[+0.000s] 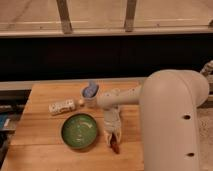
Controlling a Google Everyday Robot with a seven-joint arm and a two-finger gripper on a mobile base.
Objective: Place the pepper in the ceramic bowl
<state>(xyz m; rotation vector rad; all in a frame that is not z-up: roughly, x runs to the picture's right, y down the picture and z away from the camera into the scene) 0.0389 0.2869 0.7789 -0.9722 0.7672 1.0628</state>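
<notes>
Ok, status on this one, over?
Gripper low over pepper, right of ceramic bowl. Pepper outside bowl. Nothing between them.

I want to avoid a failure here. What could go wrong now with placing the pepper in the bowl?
1. The pepper is slim and lies right of the bowl. The gripper, right above it, may push it away rather than take it.
2. The bowl sits close beside the gripper, so a low carry could knock its rim.
</notes>
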